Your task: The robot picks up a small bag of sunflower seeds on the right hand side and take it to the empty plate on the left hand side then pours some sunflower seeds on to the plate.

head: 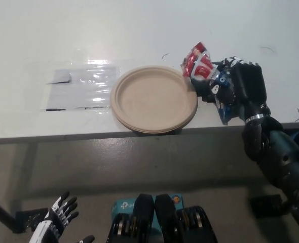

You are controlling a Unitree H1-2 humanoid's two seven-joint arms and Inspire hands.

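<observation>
Seed bag (199, 65) is clamped in the right hand (238, 88) at the plate's (154, 98) right rim; we advise carrying it over centre before tipping.

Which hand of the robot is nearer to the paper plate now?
The right. The black right hand holds the sunflower seed bag just beside the paper plate's right rim. The white left hand rests far below, under the table edge.

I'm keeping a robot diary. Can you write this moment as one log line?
right hand: shut on seed bag | seed bag: lifted at plate's right rim | plate: empty, on table | left hand: resting low, below table
</observation>
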